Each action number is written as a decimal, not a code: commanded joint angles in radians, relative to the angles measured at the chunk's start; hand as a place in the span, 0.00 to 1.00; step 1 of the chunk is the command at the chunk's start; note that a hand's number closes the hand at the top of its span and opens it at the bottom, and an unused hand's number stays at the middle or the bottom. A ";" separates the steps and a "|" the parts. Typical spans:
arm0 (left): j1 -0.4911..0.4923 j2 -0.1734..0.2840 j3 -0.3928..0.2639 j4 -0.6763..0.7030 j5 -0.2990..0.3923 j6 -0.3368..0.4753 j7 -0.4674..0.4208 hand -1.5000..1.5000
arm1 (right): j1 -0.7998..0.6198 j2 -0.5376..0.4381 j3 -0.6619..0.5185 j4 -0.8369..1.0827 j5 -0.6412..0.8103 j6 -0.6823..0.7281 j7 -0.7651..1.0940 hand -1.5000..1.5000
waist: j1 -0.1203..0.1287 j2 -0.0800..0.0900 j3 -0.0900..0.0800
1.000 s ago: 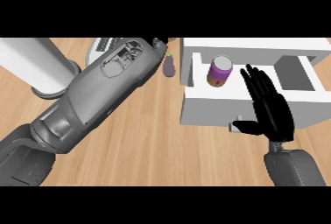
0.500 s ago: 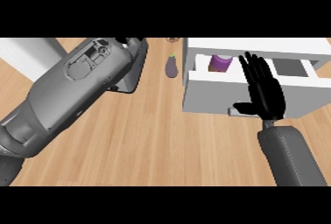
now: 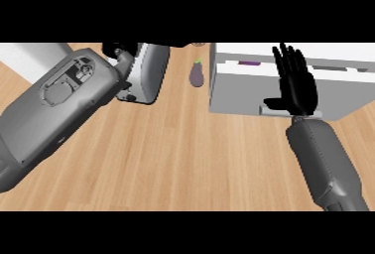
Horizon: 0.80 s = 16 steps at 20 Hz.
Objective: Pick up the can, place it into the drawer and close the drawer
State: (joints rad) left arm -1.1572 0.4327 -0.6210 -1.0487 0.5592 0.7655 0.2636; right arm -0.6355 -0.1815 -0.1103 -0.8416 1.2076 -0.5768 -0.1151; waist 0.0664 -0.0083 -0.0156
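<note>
Can (image 3: pixel 249 63) barely visible inside nearly shut drawer (image 3: pixel 293 89).
Right robot hand (image 3: pixel 296 84) flat against drawer front, fingers straight, holding nothing.

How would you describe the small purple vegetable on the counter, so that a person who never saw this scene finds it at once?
Start at the white drawer unit at the upper right of the wooden counter. Just off its left side lies a small eggplant, between the unit and the robot's left forearm. It is the only dark purple, oval thing lying on the bare wood, with a green stem end.
</note>
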 commanded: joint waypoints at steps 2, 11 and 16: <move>0.065 0.060 0.005 -0.090 -0.022 -0.006 0.032 0.00 | -0.139 0.030 -0.031 0.220 0.021 -0.068 0.017 0.00 | 0.005 0.018 0.017; 0.226 0.078 0.006 -0.224 -0.053 0.008 -0.011 0.00 | -0.360 -0.006 -0.104 0.447 0.018 -0.135 0.037 0.00 | 0.023 0.027 0.017; 0.248 0.086 0.004 -0.226 -0.073 -0.002 0.005 0.00 | -0.436 -0.017 -0.117 0.517 0.023 -0.159 0.029 0.00 | 0.018 0.033 0.018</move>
State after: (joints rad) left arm -0.9515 0.5041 -0.6153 -1.2611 0.5012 0.7728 0.2700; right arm -0.9755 -0.1966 -0.2114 -0.3932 1.2344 -0.7379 -0.0863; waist 0.0762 0.0136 -0.0023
